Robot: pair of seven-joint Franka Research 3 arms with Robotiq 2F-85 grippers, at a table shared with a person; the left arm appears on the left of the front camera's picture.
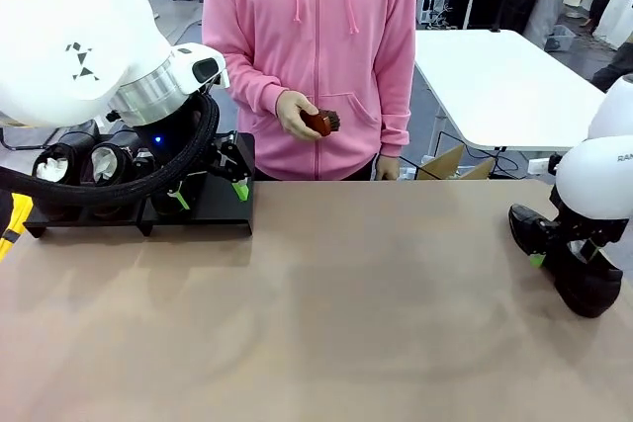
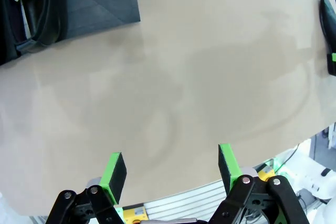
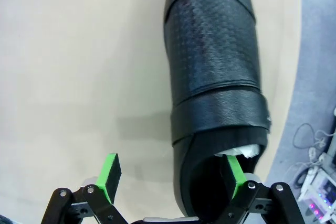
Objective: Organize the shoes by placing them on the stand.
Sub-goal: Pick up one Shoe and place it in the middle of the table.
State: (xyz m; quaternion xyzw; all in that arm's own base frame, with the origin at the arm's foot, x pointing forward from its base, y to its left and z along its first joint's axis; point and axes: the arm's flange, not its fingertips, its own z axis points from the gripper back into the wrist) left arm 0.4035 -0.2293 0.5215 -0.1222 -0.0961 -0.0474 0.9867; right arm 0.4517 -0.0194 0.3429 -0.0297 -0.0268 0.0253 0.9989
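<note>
Left arm: we see it come in from the left, its big white elbow high in the front view, wrist bent down toward the stand (image 1: 138,214) at the table's far left.
Left gripper (image 1: 210,190): we see its jaws spread apart with nothing between them; in the left wrist view the green pads (image 2: 116,169) frame bare table (image 2: 184,77).
Right arm: we see it reach in from the right, its white wrist housing low over the table's right edge.
Right gripper (image 3: 173,177): jaws wide apart and not clamped; in the right wrist view one green pad (image 3: 232,170) sits inside the heel opening of a black shoe (image 3: 212,66), the other pad out over the table.
Shoes on the stand (image 1: 84,160): we see two black shoes with pale stuffing standing on the left part, partly behind the arm's cable.
Shoe at right: it lies on the table near the right edge, well apart from the stand.
Person: we see a pink sleeve and a hand (image 1: 295,114) holding a small reddish-brown brush (image 1: 320,123) at the far side.
</note>
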